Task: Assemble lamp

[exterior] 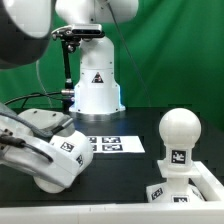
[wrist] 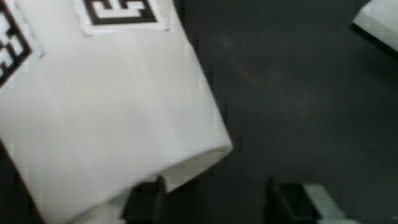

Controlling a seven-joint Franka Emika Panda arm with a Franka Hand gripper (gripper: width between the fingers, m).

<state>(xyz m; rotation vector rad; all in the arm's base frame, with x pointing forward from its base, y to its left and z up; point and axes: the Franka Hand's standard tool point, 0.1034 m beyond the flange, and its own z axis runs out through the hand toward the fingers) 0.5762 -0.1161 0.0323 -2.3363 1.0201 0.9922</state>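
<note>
Here my claw is slightly open, one finger touching the shade's rim, the other on the open side. The shade lies tilted at the exterior view's left; the bulb stands in the base at its right on the table.

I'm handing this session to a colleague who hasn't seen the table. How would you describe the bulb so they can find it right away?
Start at the big white robot pedestal with the triangle sticker at the back of the black table, then look toward the exterior view's right front corner. There the bulb stands upright on the square base. Its smooth round ball head sets it apart from the tapered shade lying sideways at the gripper.
</note>
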